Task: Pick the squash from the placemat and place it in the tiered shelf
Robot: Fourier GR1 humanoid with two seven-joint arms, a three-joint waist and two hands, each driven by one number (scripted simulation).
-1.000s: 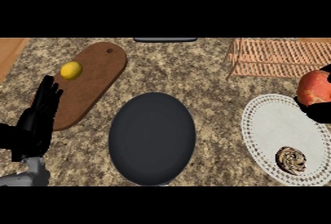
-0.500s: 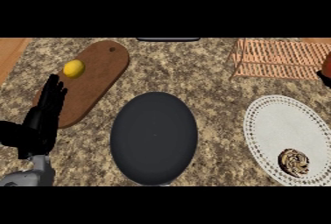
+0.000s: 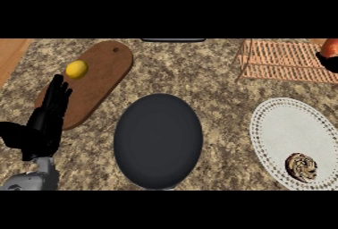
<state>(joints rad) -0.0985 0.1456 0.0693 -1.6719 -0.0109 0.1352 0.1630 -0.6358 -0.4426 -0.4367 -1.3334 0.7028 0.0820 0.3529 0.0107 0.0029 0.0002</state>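
- Showing at the right edge of the head view: an orange-red squash [image 3: 329, 46], cut off by the frame, over the far right end of the tiered shelf [image 3: 285, 61].
- A dark shape [image 3: 328, 63] is sitting just under the squash; it is probably the right hand, but too little is showing to tell how the fingers are set or whether they are holding the squash.
- The white placemat [image 3: 290, 129] is lying at right, carrying only a small brown mottled item [image 3: 302, 166] near its lower end.
- The left hand [image 3: 45, 123] is resting at the left edge, fingers straight and pointing up, holding nothing, overlapping the wooden cutting board [image 3: 99, 76].
- A lemon [image 3: 77, 69] is sitting on the board's upper part.
- A dark oval plate [image 3: 158, 139] is lying at centre on the speckled counter [image 3: 204, 76].
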